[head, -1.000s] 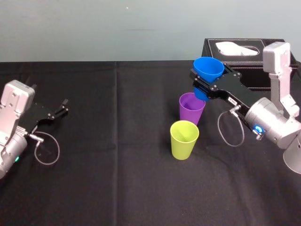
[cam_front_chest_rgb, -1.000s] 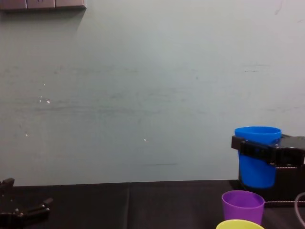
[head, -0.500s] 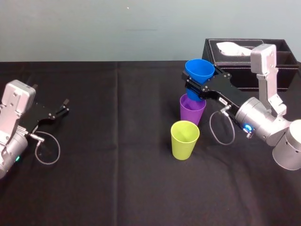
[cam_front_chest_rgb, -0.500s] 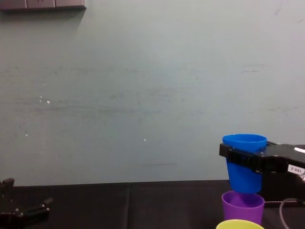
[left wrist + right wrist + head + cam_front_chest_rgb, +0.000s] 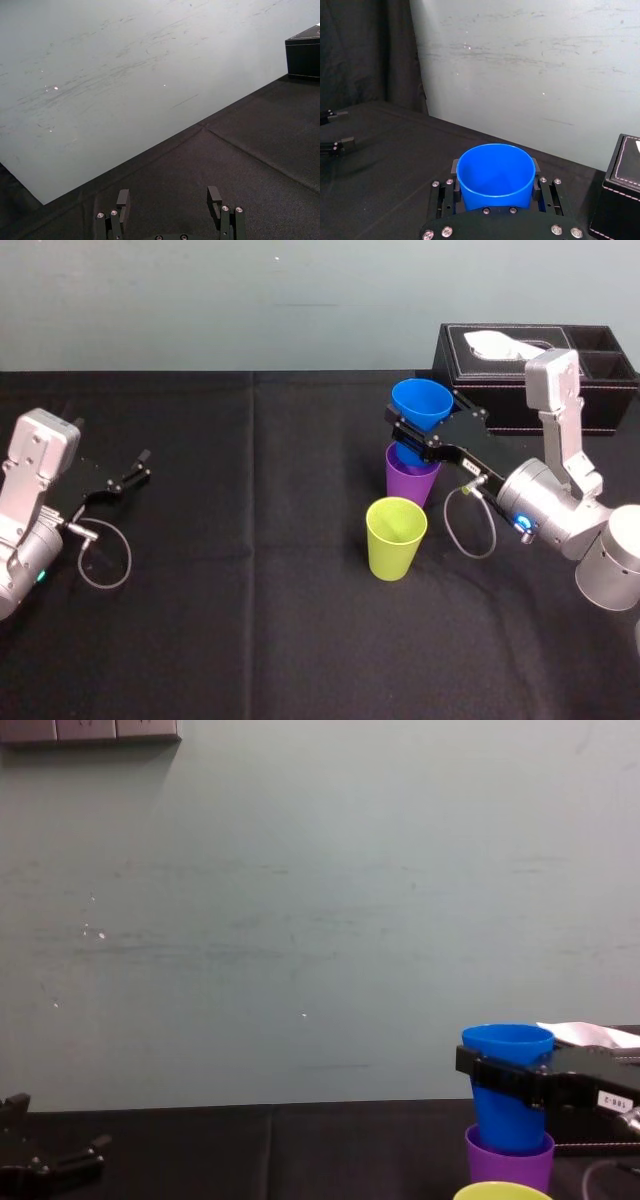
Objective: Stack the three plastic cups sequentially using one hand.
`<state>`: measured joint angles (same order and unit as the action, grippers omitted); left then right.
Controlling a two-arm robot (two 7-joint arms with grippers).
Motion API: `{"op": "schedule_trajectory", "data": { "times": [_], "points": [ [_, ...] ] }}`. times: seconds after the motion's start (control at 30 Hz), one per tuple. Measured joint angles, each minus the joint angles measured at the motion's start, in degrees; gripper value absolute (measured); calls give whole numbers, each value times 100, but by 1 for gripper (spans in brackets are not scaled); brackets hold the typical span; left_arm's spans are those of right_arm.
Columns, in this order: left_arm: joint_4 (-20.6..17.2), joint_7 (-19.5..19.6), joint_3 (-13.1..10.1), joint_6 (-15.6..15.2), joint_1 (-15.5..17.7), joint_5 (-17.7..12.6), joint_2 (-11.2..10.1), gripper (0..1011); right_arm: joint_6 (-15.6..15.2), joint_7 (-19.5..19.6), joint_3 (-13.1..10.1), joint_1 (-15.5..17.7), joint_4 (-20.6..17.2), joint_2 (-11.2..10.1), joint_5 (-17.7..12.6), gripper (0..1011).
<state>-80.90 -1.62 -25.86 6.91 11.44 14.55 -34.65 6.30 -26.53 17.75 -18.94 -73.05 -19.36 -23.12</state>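
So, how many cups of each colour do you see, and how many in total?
Purple cups: 1
Blue cups: 1, in the right gripper, bottom at the purple one's mouth
Yellow-green cups: 1
Total: 3 cups
The left gripper is parked, open, at the left.

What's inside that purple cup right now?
The lower end of the blue cup, gripped by the right end effector, sits in the mouth of the purple cup. The purple floor is covered, so how deep the blue one reaches cannot be seen.
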Motion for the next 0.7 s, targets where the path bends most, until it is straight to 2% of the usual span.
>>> {"op": "schedule_trajectory", "data": {
  "times": [0.7],
  "points": [
    [0, 0, 0, 0, 0, 0, 0, 1011, 146, -63, 61, 21, 349, 92, 66, 743]
  ]
}}
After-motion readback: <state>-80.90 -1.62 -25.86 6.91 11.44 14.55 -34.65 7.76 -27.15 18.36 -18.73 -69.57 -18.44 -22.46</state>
